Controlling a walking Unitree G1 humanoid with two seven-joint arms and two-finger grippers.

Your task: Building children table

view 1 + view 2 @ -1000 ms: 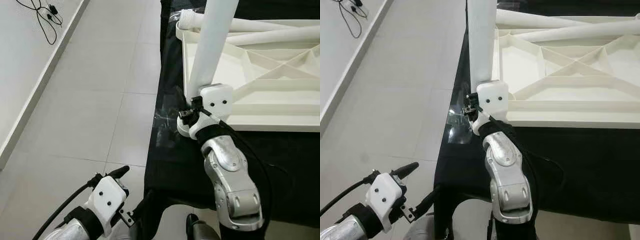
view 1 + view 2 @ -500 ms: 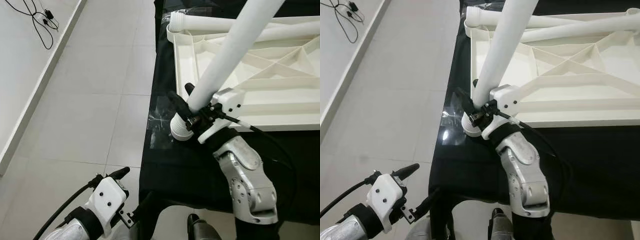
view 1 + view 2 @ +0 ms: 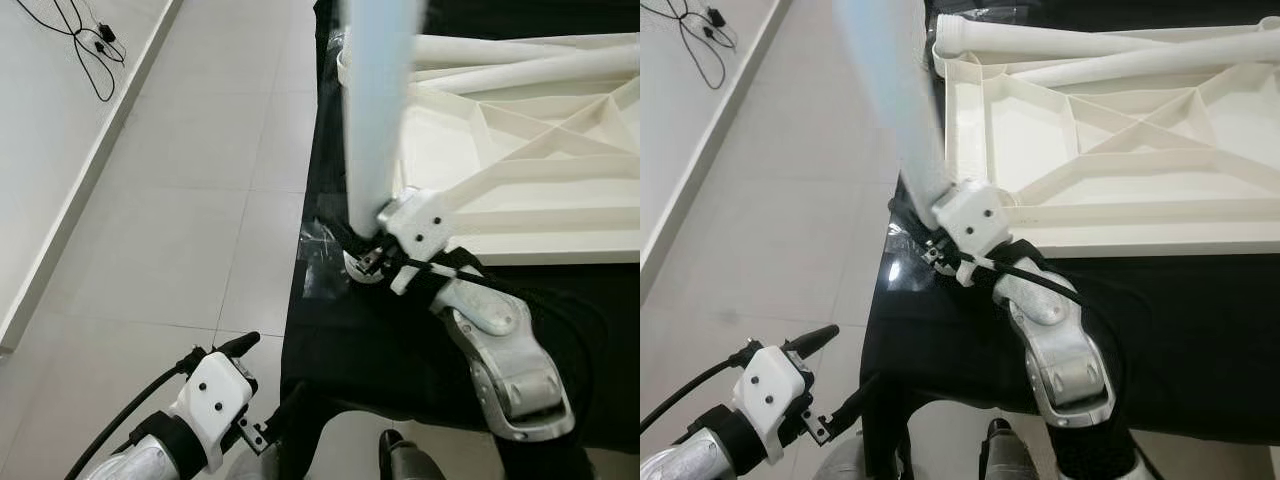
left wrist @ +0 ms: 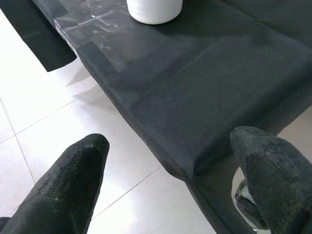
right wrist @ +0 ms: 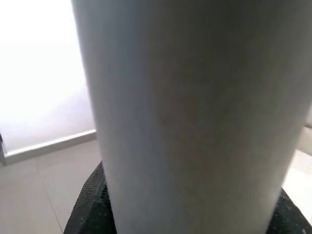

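Long white cylindrical plastic table leg (image 3: 375, 110) clamped in right gripper (image 3: 372, 258), upright at frame centre, foot on black cloth (image 3: 400, 340). White ribbed tabletop underside (image 3: 520, 170) upper right. Left gripper (image 3: 240, 350) spread, idle, lower left. Leg best kept vertical, aligned over corner socket before lowering.

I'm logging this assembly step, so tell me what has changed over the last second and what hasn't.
The right end effector, shut on the white table leg, swung it: upright a second ago, tilted right half a second ago, now near upright again, its foot on the black cloth by the tabletop frame. The left end effector stayed open, low over the floor. Frame and spare legs unchanged.
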